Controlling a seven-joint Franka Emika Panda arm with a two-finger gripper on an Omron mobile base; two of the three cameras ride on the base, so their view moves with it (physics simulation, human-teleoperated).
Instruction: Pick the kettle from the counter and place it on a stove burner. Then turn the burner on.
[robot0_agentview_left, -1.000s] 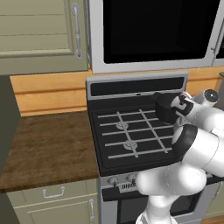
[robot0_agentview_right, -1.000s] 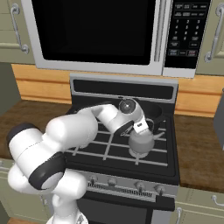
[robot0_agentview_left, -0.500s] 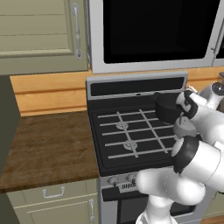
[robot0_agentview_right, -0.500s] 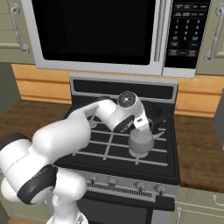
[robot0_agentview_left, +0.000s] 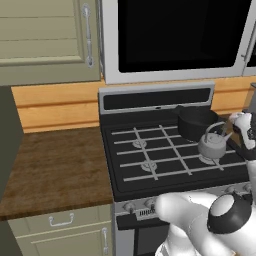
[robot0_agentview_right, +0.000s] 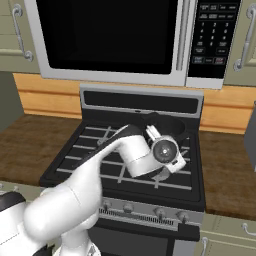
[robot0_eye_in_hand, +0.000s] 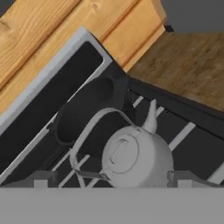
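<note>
Kettle (robot0_agentview_left: 212, 145) sits upright on the front right stove burner (robot0_agentview_left: 209, 159) of the black range (robot0_agentview_left: 150, 150), just before the black pot (robot0_agentview_left: 195, 122), my fingers (robot0_eye_in_hand: 109, 178) spread wide either side, not touching it

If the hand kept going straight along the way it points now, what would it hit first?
Most likely the kettle: in the hand view it sits dead ahead between the fingertips, standing on the stove grate. The black pot lies beyond it. How wide the gap to the kettle is cannot be judged.
</note>
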